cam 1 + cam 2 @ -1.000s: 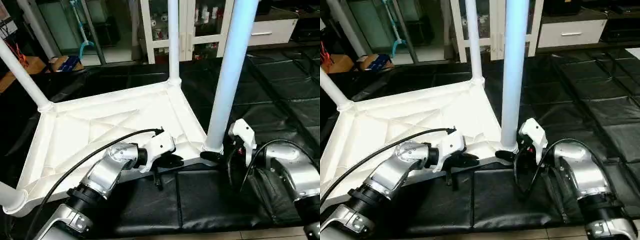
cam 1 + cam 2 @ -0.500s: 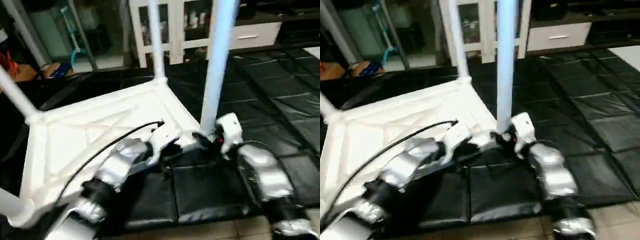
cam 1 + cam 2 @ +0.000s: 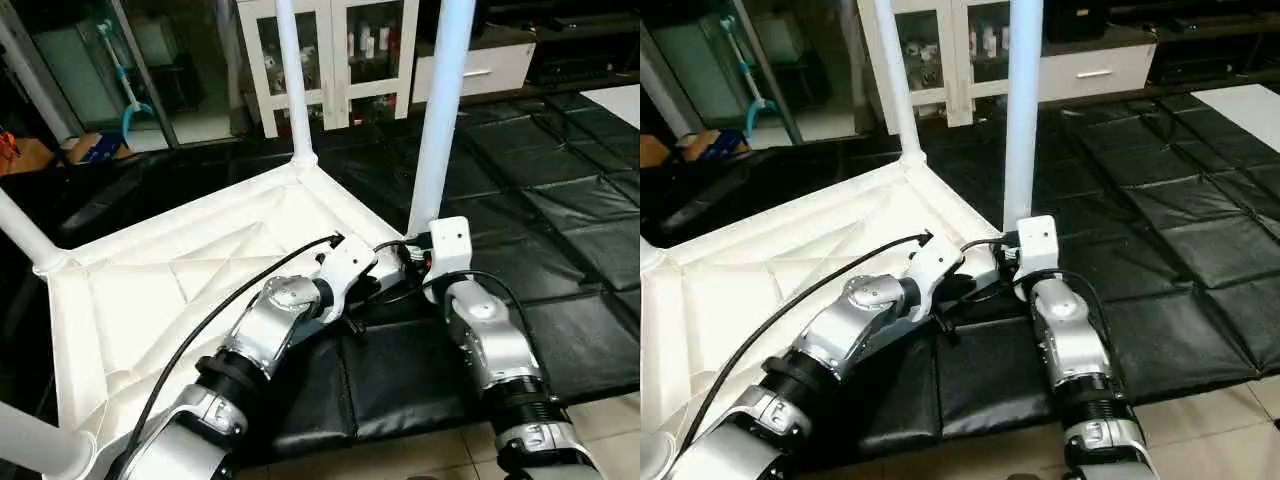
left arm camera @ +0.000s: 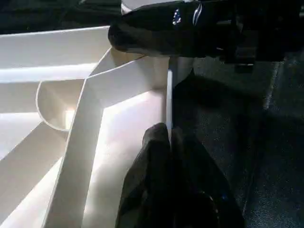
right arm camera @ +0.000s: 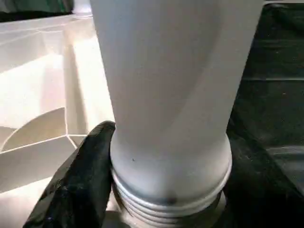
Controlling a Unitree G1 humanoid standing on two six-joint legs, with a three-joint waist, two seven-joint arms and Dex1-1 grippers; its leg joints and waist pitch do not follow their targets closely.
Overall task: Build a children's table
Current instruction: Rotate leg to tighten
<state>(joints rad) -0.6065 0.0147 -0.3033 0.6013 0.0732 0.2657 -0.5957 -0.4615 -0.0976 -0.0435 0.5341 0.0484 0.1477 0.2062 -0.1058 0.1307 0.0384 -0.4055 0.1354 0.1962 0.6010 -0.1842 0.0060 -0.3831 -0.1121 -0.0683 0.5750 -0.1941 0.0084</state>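
Both forearms swinging inward toward near leg [image 3: 437,120] base. Right gripper [image 5: 161,190] clamping leg above socket threads; left gripper [image 4: 168,142] pinched together on tabletop [image 3: 150,290] rim, 9 o'clock of leg. Risk: cross-threading if leg tilting.

White ribbed tabletop [image 3: 150,290] and white legs [image 3: 437,120] on black quilted mats [image 3: 560,190].
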